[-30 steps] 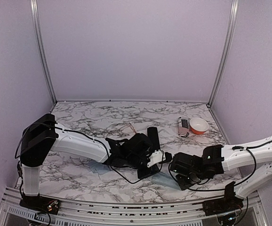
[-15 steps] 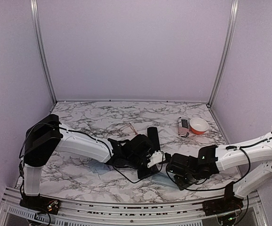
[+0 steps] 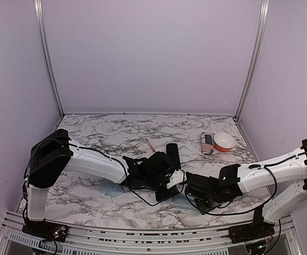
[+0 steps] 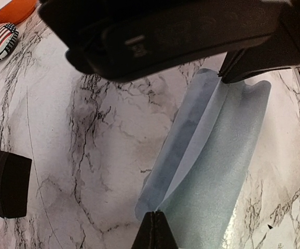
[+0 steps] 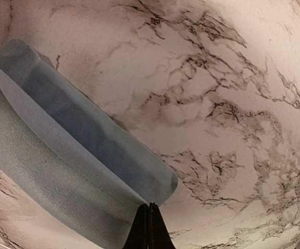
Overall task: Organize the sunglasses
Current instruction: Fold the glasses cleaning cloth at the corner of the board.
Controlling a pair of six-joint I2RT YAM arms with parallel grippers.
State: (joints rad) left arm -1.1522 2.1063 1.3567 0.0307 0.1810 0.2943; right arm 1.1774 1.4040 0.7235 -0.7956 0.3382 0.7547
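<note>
The left claw (image 4: 154, 227) and right claw (image 5: 149, 222) are pressed together, each pinching one end of the folded cloth (image 4: 212, 171) at near centre. The wire sunglasses (image 3: 148, 143) lie farther back, left of the case (image 3: 172, 152). Uneven pulling could slip the thin cloth free or spoil the fold.

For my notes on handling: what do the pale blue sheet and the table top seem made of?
The pale blue sheet: thin soft cloth, perhaps microfibre; matte, finely grained, creasing softly. The table top: smooth white surface with dark marble veins; probably printed laminate, though real stone cannot be excluded.
</note>
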